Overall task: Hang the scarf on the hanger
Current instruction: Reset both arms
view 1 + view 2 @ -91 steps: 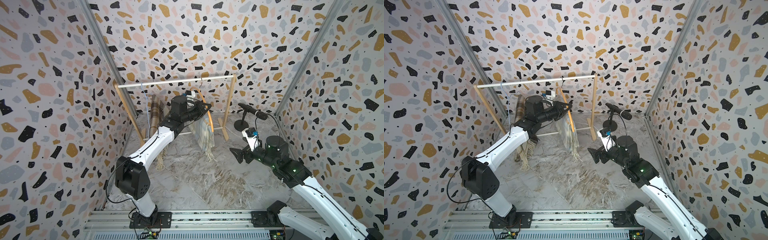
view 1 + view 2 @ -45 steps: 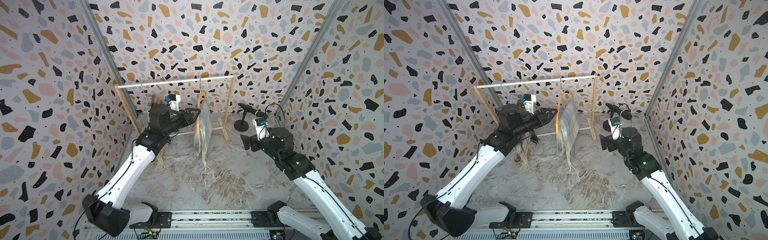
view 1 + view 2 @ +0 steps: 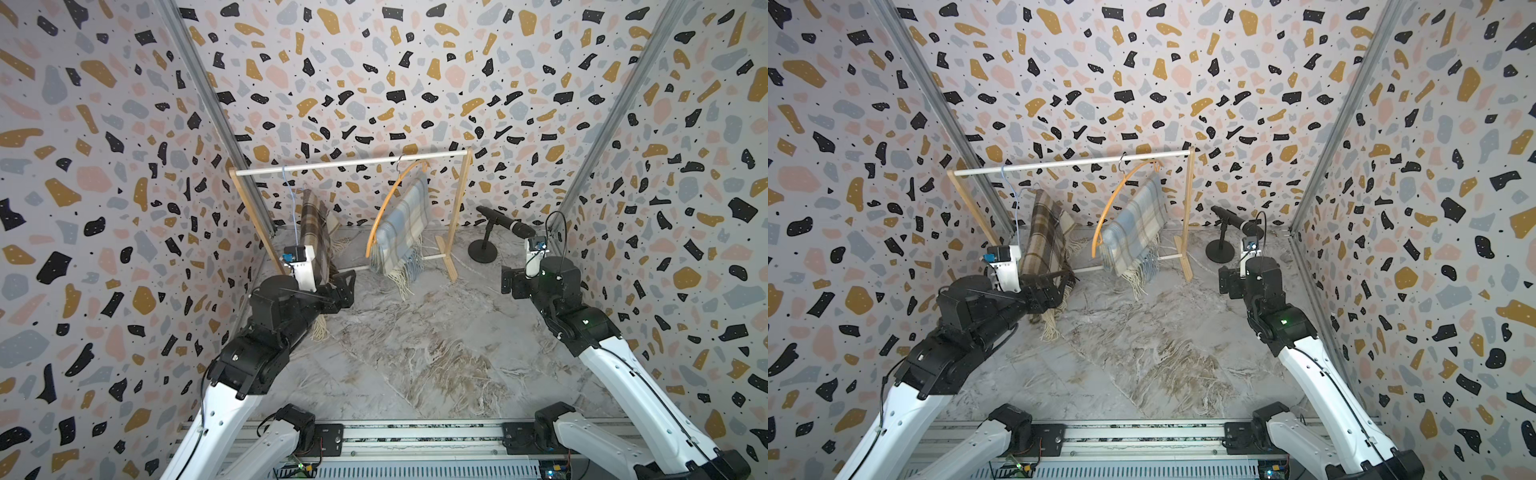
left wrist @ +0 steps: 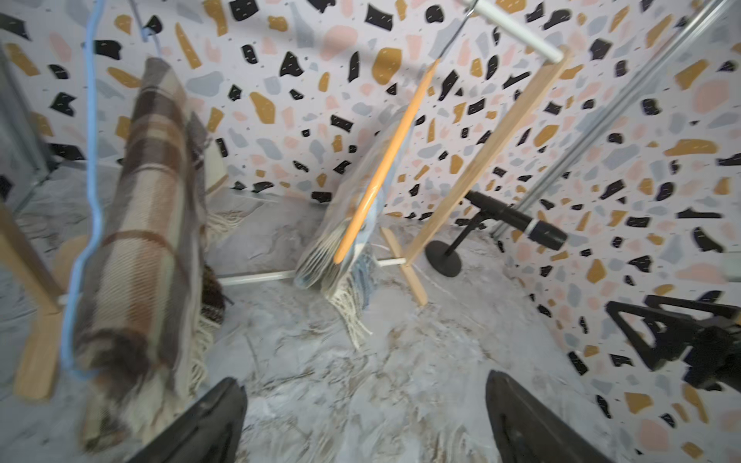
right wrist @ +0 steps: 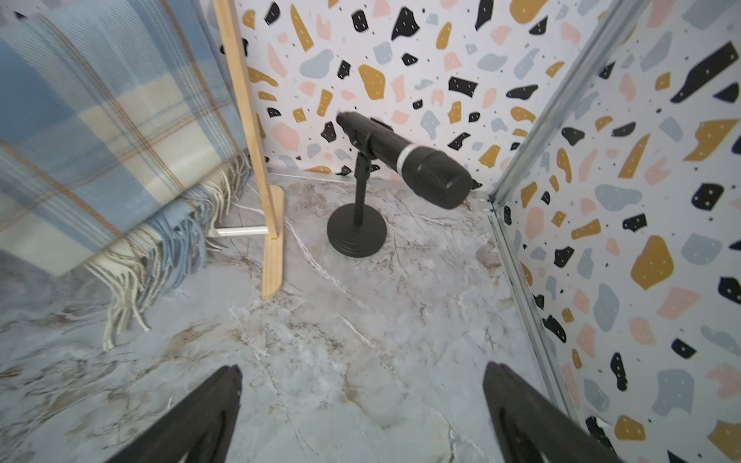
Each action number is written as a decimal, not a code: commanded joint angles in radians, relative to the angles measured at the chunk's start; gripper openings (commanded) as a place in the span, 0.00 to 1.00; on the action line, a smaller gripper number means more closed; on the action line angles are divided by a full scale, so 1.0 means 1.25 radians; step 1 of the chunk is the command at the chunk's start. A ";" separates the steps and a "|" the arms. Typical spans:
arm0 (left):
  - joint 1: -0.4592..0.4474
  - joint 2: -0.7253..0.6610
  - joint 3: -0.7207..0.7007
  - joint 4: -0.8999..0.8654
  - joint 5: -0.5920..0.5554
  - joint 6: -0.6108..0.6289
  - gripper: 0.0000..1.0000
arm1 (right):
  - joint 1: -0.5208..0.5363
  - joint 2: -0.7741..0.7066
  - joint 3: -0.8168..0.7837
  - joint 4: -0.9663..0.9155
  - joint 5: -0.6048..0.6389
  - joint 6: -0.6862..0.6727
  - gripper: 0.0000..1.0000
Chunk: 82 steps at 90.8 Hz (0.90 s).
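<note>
I've just let go: left gripper [image 4: 363, 381] and right gripper [image 5: 363, 368] spread empty; scarf [image 3: 405, 224] rides hanger [image 4: 387, 160], task looks done.

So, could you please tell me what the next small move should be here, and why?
Probably draw the left gripper back to rest: it is open and empty, and the blue scarf hangs on the orange hanger, hooked over the rail.

The 2 arms [image 3: 249, 374] show white links [image 3: 631, 386], black joints [image 3: 282, 307], black cables [image 3: 556, 212], white camera mounts [image 3: 305, 270].
</note>
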 commanded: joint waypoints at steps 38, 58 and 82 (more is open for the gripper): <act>0.006 -0.091 -0.320 0.063 -0.114 -0.075 1.00 | -0.039 0.049 -0.293 0.315 0.147 -0.020 1.00; 0.015 -0.107 -0.359 0.072 -0.228 -0.071 1.00 | -0.115 0.197 -0.316 0.411 0.127 -0.012 1.00; 0.025 -0.166 -0.413 0.095 -0.421 -0.035 1.00 | -0.181 0.330 -0.331 0.595 0.045 -0.059 1.00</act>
